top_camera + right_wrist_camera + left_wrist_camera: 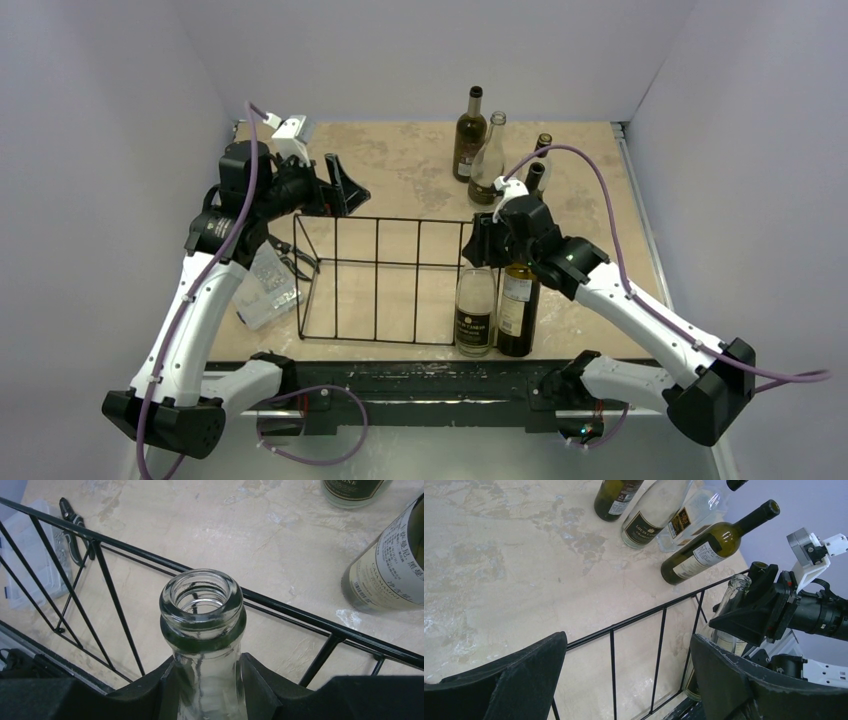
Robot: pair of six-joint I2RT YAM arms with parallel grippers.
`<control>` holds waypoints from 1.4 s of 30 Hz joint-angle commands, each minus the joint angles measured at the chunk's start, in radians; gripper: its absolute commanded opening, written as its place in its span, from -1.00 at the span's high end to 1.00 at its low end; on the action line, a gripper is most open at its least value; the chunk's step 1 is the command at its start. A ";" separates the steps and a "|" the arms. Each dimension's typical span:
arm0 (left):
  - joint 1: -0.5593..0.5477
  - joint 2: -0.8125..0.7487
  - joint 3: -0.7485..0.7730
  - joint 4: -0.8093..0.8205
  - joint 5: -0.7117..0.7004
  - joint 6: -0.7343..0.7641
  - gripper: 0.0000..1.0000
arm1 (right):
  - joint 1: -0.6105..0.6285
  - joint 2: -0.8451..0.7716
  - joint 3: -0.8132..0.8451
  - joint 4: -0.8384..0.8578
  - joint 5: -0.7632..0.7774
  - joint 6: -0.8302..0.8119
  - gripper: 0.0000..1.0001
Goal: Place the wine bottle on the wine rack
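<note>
Right claw (210, 680) is closed on the neck of a clear bottle (201, 600), gripping just under the lip. Left claw (628, 645) is wide open and holds nothing, hovering over the far left end of the rack (376, 218).

Progress: grasp done, placing not. The bottle leans back on the rack's sloping wires at its right end. Can't tell if its base is lifted or on the table (400, 160). A dark bottle (518, 305) is just beside it on the right. The dark bottle is already on the rack. What's left, I judge: settle the clear bottle on the rack where it is, let go.

Bottle look: clear glass, seems empty, thick rounded lip, slim neck, dark label with pale lettering low on the body. Smooth glass could slip in the grip.
</note>
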 commanded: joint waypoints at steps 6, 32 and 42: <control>-0.011 -0.001 0.044 0.001 -0.007 0.014 -0.86 | 0.005 0.017 -0.026 0.123 0.061 0.004 0.95; -0.011 0.029 0.038 0.000 -0.034 0.023 -0.86 | 0.005 -0.033 0.123 0.023 0.089 -0.070 -0.61; -0.011 0.020 0.034 0.011 -0.016 0.016 -0.86 | 0.004 -0.064 0.220 0.044 0.090 -0.145 -0.77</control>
